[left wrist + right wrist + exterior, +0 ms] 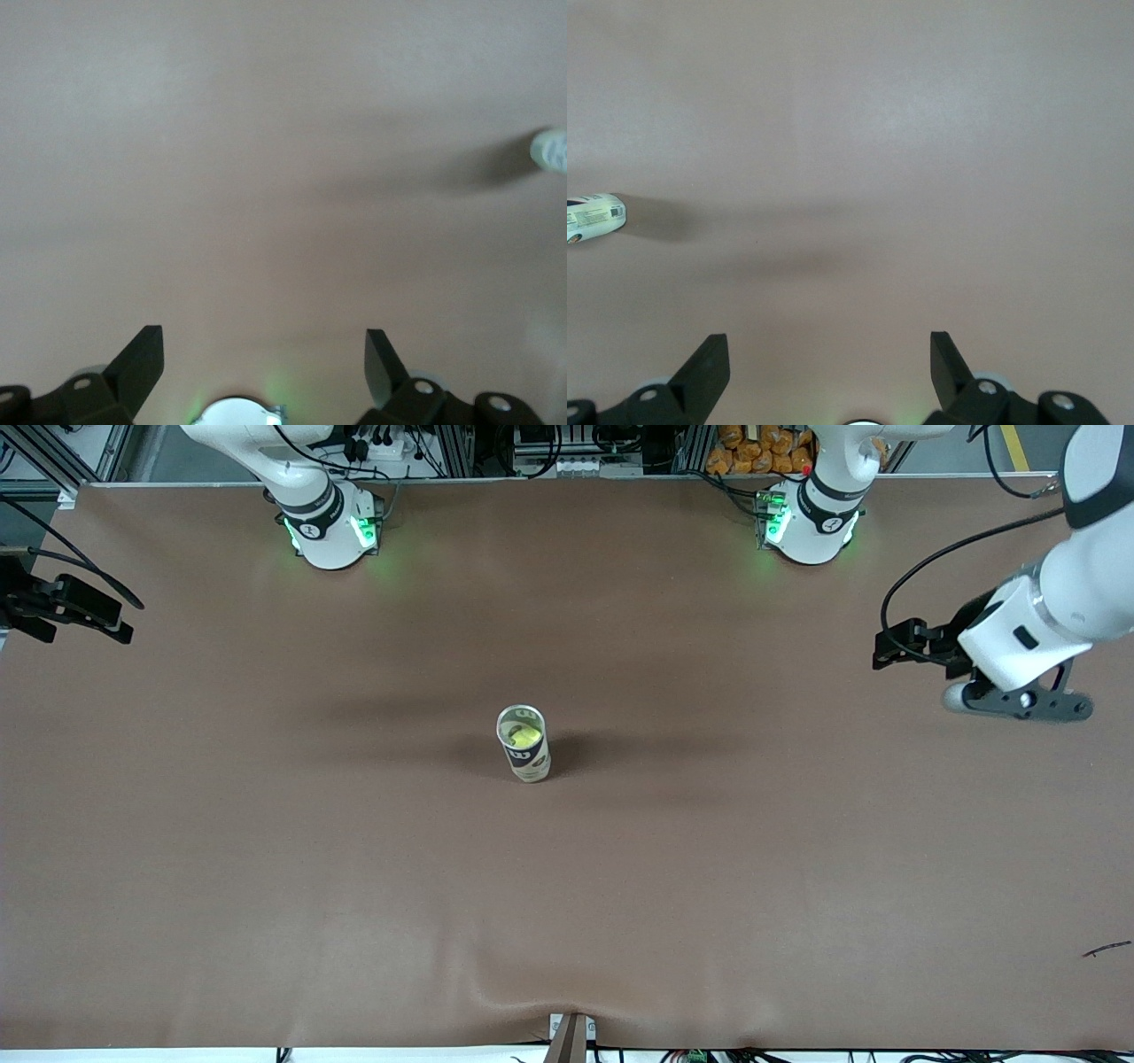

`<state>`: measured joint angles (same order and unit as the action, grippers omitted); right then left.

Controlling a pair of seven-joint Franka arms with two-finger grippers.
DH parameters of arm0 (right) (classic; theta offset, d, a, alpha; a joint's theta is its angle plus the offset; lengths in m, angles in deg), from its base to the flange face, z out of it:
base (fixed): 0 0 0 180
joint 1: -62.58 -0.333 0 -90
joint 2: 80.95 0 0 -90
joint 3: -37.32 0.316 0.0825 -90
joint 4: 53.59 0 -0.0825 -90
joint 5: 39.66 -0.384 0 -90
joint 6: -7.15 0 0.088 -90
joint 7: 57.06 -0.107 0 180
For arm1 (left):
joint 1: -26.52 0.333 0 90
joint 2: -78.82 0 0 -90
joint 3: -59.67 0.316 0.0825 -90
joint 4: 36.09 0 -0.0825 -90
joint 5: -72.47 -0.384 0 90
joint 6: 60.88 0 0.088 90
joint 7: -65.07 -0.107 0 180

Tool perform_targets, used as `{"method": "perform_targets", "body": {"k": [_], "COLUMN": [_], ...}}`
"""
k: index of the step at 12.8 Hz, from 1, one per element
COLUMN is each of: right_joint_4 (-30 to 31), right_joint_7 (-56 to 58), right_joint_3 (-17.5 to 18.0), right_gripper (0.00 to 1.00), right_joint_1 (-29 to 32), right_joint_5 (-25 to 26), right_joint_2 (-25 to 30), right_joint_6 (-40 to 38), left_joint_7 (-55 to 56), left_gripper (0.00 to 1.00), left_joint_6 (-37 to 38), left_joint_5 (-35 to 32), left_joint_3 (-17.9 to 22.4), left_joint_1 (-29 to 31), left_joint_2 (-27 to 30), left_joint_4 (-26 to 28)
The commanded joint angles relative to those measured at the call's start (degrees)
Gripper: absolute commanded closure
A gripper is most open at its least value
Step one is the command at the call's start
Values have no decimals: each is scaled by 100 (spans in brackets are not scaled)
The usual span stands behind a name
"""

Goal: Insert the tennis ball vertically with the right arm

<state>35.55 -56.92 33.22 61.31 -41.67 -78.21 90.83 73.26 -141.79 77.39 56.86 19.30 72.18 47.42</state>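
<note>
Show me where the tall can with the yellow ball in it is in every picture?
Front view: the upright, open-topped cylindrical can stands mid-table, yellow ball inside.
Left wrist view: only a pale bit at the picture's edge.
Right wrist view: its labelled side at the edge.
Shared landmark: the can's dark shadow on the brown table cover.

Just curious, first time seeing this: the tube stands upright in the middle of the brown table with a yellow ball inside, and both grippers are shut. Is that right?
Not quite. The tube does stand upright mid-table with the ball inside, but both grippers are open. The left gripper and the right gripper each show fingers spread apart, empty, in their own wrist views.
</note>
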Motion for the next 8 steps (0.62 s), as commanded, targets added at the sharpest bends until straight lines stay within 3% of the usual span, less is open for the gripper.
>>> {"method": "perform_targets", "body": {"k": [1, 4, 6, 8], "right_joint_4": [43, 25, 43, 43], "right_joint_7": [64, 73, 29, 29], "right_joint_3": [23, 23, 23, 23], "right_gripper": [0, 0, 0, 0], "right_joint_1": [12, 21, 21, 21], "right_joint_5": [34, 95, 113, 122], "right_joint_2": [42, 16, 16, 16], "right_joint_6": [34, 42, 16, 16], "left_joint_7": [429, 350, 324, 324], "left_gripper": [0, 0, 0, 0], "left_joint_6": [137, 128, 119, 128], "left_joint_5": [-341, -351, -334, -298], "left_joint_3": [-52, 43, 429, 562], "left_joint_1": [-16, 72, 81, 133], "left_joint_2": [286, 611, 726, 857], "left_joint_4": [61, 52, 61, 157]}}
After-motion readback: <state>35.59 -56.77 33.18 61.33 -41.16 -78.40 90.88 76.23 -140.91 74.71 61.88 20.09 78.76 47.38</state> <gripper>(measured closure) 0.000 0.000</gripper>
